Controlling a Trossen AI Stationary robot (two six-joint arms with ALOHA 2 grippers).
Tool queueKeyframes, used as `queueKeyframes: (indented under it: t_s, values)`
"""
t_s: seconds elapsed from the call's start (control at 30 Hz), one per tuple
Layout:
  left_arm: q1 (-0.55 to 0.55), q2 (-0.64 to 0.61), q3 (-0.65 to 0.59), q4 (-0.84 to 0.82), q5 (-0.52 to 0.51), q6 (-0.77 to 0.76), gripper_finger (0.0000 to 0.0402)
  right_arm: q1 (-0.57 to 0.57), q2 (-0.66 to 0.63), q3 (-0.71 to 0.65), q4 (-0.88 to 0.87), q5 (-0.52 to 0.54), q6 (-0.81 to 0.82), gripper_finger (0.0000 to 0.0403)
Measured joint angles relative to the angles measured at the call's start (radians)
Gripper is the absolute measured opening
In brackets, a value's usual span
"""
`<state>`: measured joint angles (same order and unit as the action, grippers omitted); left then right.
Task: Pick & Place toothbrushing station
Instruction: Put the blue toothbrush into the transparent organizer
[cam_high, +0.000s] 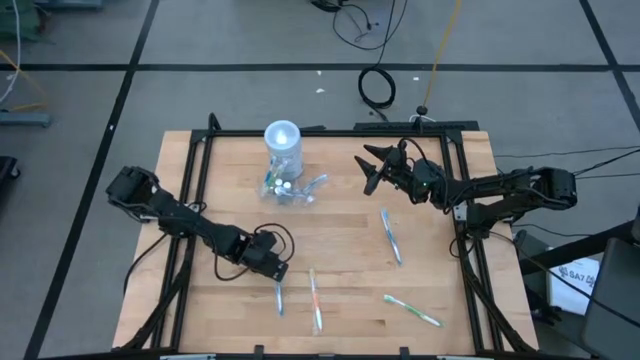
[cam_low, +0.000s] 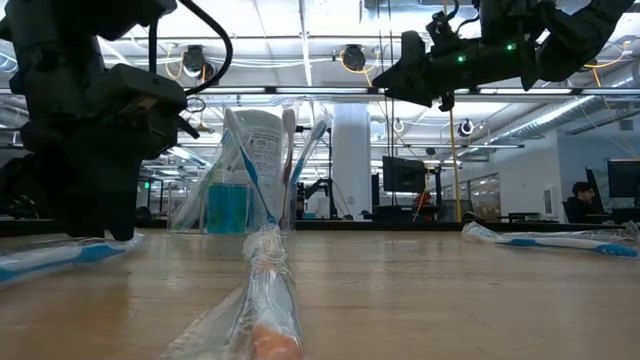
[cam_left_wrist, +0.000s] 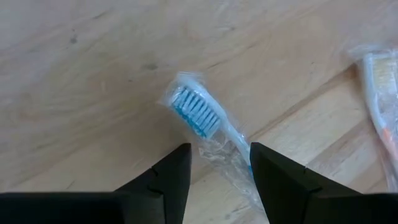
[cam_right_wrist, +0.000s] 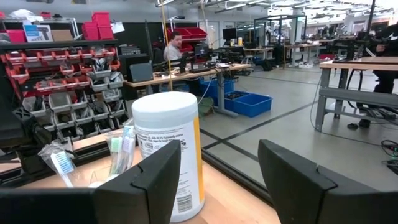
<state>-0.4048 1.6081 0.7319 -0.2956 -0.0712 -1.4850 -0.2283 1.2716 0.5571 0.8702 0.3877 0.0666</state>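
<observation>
The toothbrushing station (cam_high: 282, 160) stands at the far middle of the wooden table. It is a white cylinder with a pale round top (cam_right_wrist: 166, 149) and a low tray part (cam_high: 288, 190) holding brushes and tubes. My right gripper (cam_high: 372, 170) hovers open to the station's right, pointing level at it (cam_right_wrist: 219, 155) without touching it. My left gripper (cam_high: 278, 272) points down near the front left. It is open, its fingers (cam_left_wrist: 221, 149) standing on either side of the neck of a wrapped blue toothbrush (cam_left_wrist: 198, 113) that lies flat on the table.
More wrapped toothbrushes lie loose on the table: one at the right middle (cam_high: 390, 237), one with an orange handle near the front (cam_high: 315, 298), one at the front right (cam_high: 412, 310). A black frame (cam_high: 200, 150) runs along the table's sides. People sit at desks in the room beyond (cam_right_wrist: 174, 46).
</observation>
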Motion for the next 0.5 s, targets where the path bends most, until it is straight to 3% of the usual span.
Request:
queueKeyframes:
  t_s: [0.27, 0.5]
  values:
    - [0.043, 0.004, -0.001, -0.036, -0.071, 0.103, 0.0164, 0.000, 0.000, 0.000, 0.001, 0.000, 0.000, 0.0208]
    - [0.087, 0.005, -0.003, -0.040, -0.098, 0.188, 0.0073, 0.000, 0.000, 0.000, 0.001, 0.000, 0.000, 0.0208]
